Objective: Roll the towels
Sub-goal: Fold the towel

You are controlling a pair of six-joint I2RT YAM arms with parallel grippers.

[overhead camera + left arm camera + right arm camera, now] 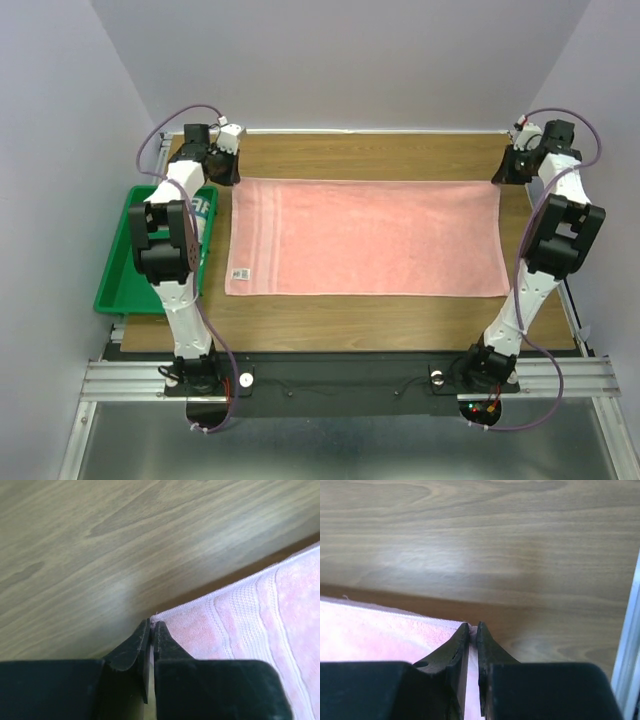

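Both far corners of the salmon-pink towel [370, 235], flat on the desk [400, 150], sit pinched: left end effector [151, 625] and right end effector [473, 626] nearly closed on cloth. I'd lift them evenly, curl the edge toward me, and keep it straight for a tight roll.

The pink towel [365, 238] is terry cloth, matt and nubbly, with flatter ribbed woven bands near its left edge (the weave shows best from the left wrist). Under it the table [350, 155] is wood-grained and smooth, with a soft sheen where the light falls. Off the table's left edge sits a green tray [115, 290] of smooth, slightly glossy plastic. Along the near edge run rails [350, 378] of pale brushed metal. The left gripper [151, 625] and right gripper [473, 626] have black fingers [132, 650], matt and faintly scuffed, like hard plastic. The arms [188, 315] wear smooth white and black shells.
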